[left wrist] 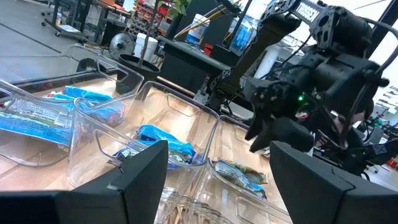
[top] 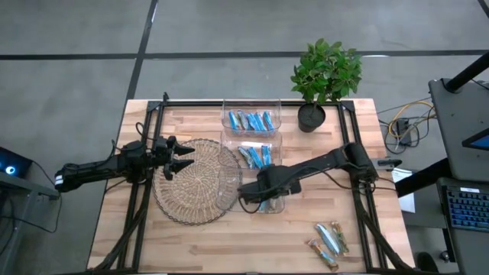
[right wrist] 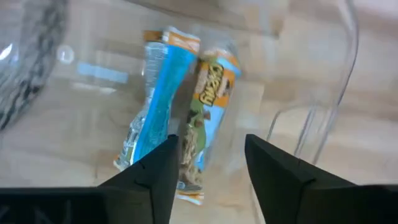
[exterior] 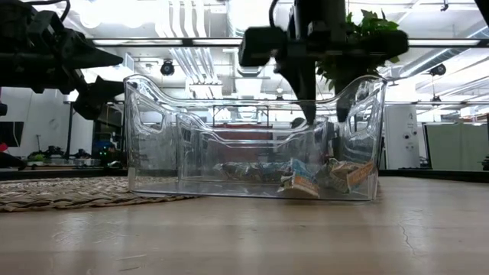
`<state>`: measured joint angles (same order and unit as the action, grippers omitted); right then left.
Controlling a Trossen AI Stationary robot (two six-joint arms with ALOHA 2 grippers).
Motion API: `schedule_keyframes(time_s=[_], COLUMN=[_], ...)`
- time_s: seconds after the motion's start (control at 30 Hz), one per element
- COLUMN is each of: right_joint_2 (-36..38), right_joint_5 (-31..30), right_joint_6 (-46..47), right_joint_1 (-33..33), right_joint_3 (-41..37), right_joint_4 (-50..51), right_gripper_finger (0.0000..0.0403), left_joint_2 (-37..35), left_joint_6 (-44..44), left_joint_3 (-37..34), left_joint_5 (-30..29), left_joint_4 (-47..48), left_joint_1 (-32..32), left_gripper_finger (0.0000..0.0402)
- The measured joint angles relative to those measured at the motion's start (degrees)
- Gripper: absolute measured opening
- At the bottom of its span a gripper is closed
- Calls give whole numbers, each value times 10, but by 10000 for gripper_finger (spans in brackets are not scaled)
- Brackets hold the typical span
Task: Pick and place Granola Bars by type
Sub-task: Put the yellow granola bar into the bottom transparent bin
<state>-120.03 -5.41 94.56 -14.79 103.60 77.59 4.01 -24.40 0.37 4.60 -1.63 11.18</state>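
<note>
Your right gripper hangs inside the nearest clear bin, jaws parted and holding nothing; two granola bars lie on the bin floor just beyond the fingertips, side by side and touching. Expect them to be light and a little soft: thin crinkled foil over a firm core, slippery under hard pads. Take one across its narrow middle, not by the flat crimped ends, which would fold and slide out.

The bin walls are thin, glossy and see-through, with rounded corners and cut-out handles, so they are easy to misjudge and easy to nudge. Two more bins of the same kind sit in a row toward the potted plant, each holding mostly blue bars.

Several bars in tan and green wrappers lie loose on the wooden tabletop, well apart from the bins, near the right front corner.

Your left gripper waits with jaws apart above the edge of the round woven mat, coarse and ridged.
</note>
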Motion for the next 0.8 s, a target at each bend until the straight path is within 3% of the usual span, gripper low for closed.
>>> schedule_keyframes(time_s=[0.33,0.5,0.8], right_joint_2=[64,94,117], right_joint_5=[-27,-32,-33], right_joint_6=[-140,-135,-36], right_joint_1=[-37,-94,-239], right_joint_3=[2,2,1], right_joint_4=[7,68,124], right_gripper_finger=[205,234,302], left_joint_2=[0,0,0], left_joint_6=[0,0,0], left_joint_3=[0,0,0], left_joint_5=[0,0,0], left_joint_4=[0,0,0], left_joint_1=[0,0,0], left_gripper_finger=[261,261,261])
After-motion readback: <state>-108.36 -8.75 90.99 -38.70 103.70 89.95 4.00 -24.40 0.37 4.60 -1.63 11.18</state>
